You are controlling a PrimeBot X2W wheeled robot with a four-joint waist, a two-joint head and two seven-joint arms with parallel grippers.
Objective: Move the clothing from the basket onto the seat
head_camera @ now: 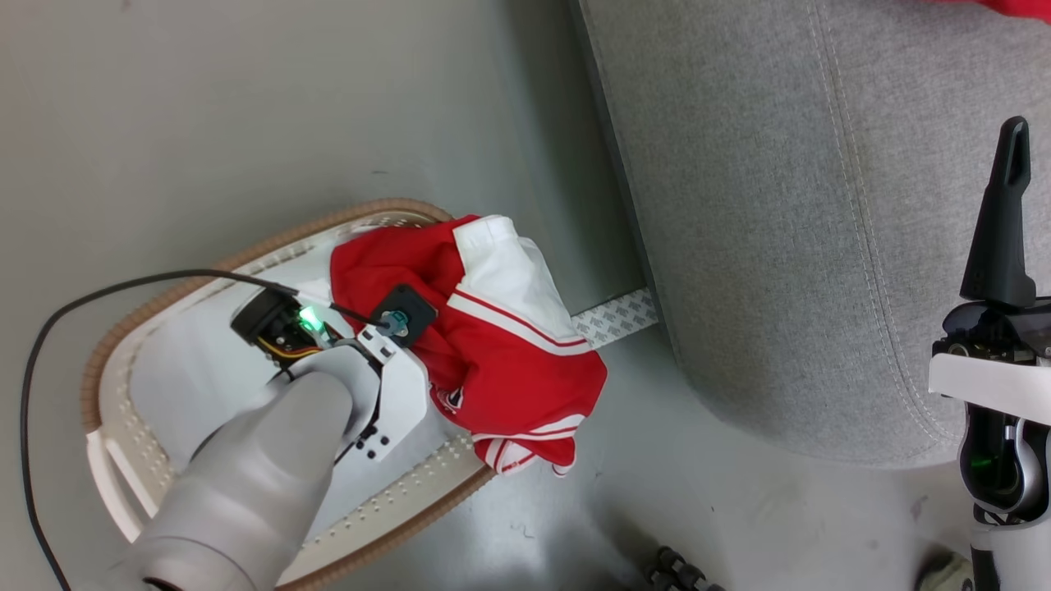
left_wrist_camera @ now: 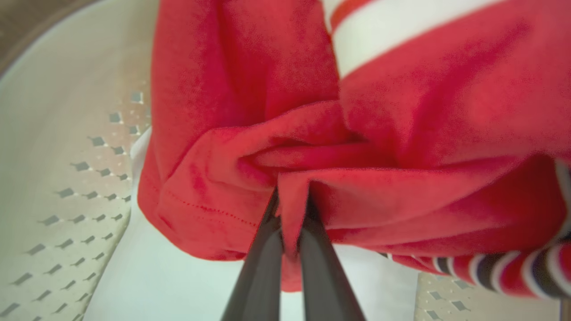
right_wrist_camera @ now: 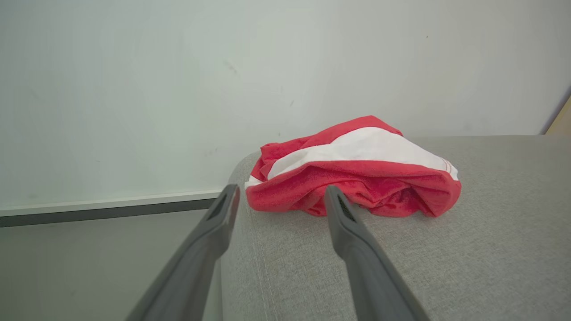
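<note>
Grey floor (head_camera: 205, 98) carries the basket (head_camera: 402, 492) just beside the sofa (head_camera: 821, 205); a red garment (right_wrist_camera: 357, 174) lies at the sofa's edge

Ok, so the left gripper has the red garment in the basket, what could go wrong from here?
The left gripper pinches only a thin fold of the red garment, so it may slip out when lifted.
The garment hangs over the rim of the basket; it could snag and drag the basket.
The other garment lies near the rounded edge of the sofa and might get knocked off.

My left gripper (left_wrist_camera: 292, 203) pinches a red garment (head_camera: 501, 353) draped over the basket (head_camera: 135, 443) rim. Second garment (right_wrist_camera: 357, 171) lies crumpled on the seat (head_camera: 780, 205).
</note>
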